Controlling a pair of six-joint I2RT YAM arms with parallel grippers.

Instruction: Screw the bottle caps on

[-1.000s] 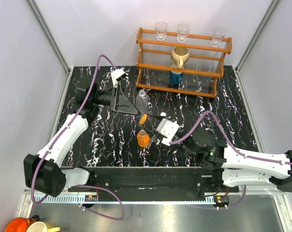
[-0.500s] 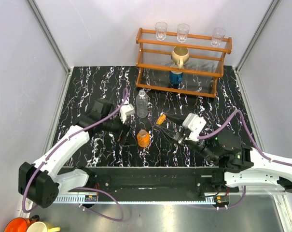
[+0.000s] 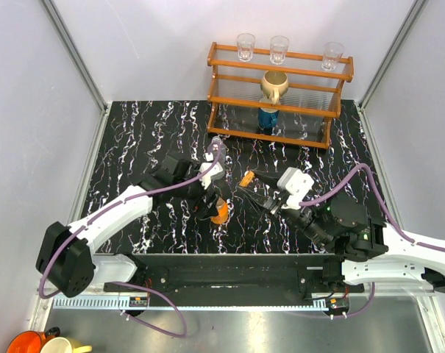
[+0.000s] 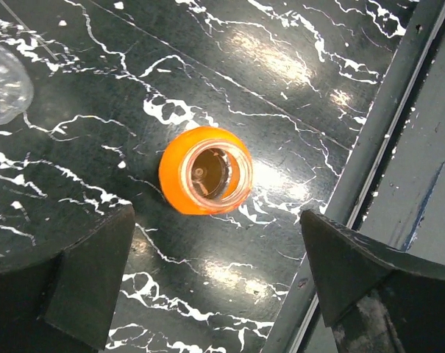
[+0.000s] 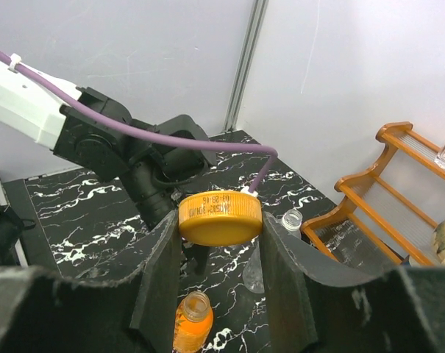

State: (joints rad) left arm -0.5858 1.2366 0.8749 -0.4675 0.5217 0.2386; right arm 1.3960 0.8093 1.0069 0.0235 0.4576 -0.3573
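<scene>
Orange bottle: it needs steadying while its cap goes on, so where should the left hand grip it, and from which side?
Probably the round body below the neck, coming down at a slant from the left. The orange bottle stands upright with its mouth open upward, and the left hand hangs open above it, fingers spread wider than it. That leaves the mouth free for the orange cap pinched in the right hand.

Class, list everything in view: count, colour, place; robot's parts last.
table: one, black veined white, underneath
rack: one, orange-brown wood, far side
glasses: three, clear, atop rack
mug: one, tan, rack, below glasses
blue object: one, blue, under mug
clear bottle: one, clear, before rack
orange bottle: one, orange, uncapped, table centre
orange cap: one, orange, raised mid-table
spare mugs: two, orange and cream, beyond near-left corner
left gripper: one, black, open above orange bottle
right gripper: one, black, shut on orange cap
</scene>
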